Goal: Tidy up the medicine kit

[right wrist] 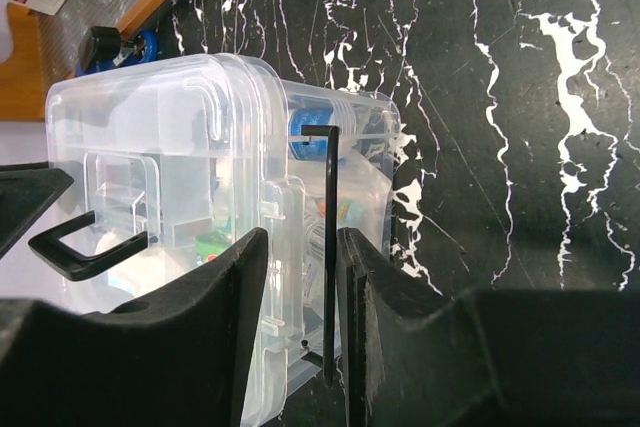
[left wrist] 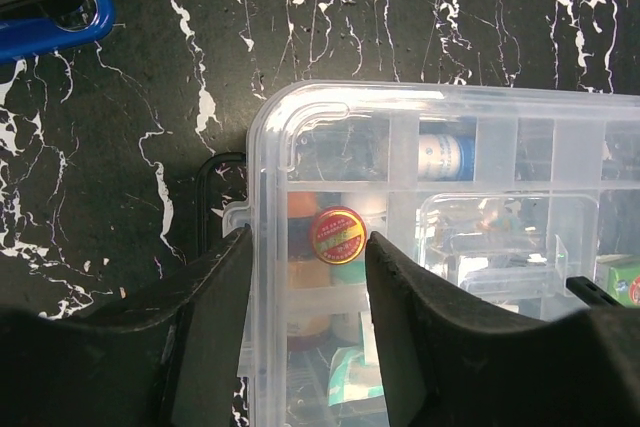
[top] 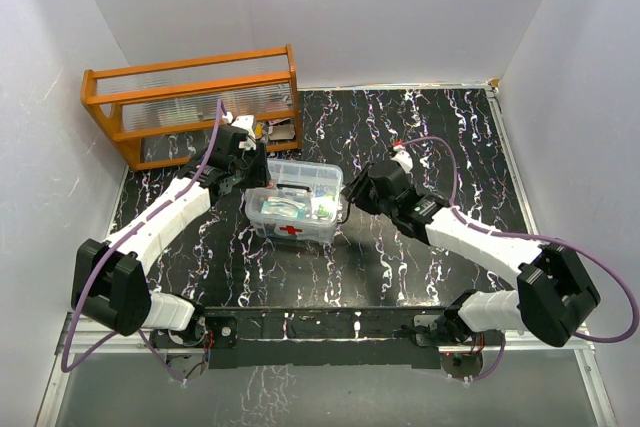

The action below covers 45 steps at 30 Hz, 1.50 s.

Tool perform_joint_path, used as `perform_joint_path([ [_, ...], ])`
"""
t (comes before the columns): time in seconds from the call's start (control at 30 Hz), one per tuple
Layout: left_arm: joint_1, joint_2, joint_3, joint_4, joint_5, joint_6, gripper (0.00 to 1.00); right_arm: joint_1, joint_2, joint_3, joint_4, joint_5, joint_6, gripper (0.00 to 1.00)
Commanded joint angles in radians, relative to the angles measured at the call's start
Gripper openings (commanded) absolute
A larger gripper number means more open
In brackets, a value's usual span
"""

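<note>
Looking down from above, the medicine kit [top: 295, 212] is sitting mid-table [top: 440, 137], lid on, red cross facing the arm bases, just in front of the orange rack [top: 190, 102]. Its long axis is running left to right across the table, and that is what matters here: each arm is standing at one short end, neither nearer than the other.

The left gripper [left wrist: 310, 247] is poising over the left end with its jaws apart. They are straddling the lid's rounded corner rim, with slack showing over a small red round tin [left wrist: 338, 235] inside the box. So the kit is lying straight ahead of it and beneath.

The right gripper [right wrist: 302, 247] is working the opposite end. Its jaws are showing only a narrow gap, with the clear end clasp and a thin black wire [right wrist: 331, 247] between them. I cannot tell whether they are pinching or merely alongside. My read: the next move is turning on those end clasps.
</note>
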Motion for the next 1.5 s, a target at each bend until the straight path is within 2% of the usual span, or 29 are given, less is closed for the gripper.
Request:
perform_joint_path([
  [0.0, -0.020, 0.051, -0.033, -0.118, 0.074, 0.001, 0.44, 0.035, -0.049, -0.030, 0.235, -0.161, 0.066, 0.33],
  [0.23, -0.020, 0.052, -0.034, -0.118, 0.072, 0.001, 0.44, 0.035, -0.075, -0.062, 0.282, -0.152, 0.081, 0.22],
  [0.4, -0.020, 0.054, -0.032, -0.119, 0.069, 0.000, 0.43, 0.036, -0.080, -0.075, 0.298, -0.161, 0.089, 0.19],
  [0.9, -0.020, 0.062, -0.029, -0.119, 0.072, -0.003, 0.41, 0.036, -0.158, -0.158, 0.429, -0.162, 0.123, 0.39],
  [1.1, -0.020, 0.067, -0.026, -0.119, 0.077, -0.005, 0.41, 0.036, -0.122, -0.148, 0.448, -0.198, 0.118, 0.45],
  [1.2, -0.020, 0.065, -0.025, -0.121, 0.076, -0.005, 0.41, 0.036, -0.101, -0.122, 0.407, -0.200, 0.104, 0.43],
  [1.47, -0.020, 0.067, -0.028, -0.118, 0.077, -0.004, 0.41, 0.036, -0.067, -0.014, 0.195, -0.117, 0.065, 0.31],
])
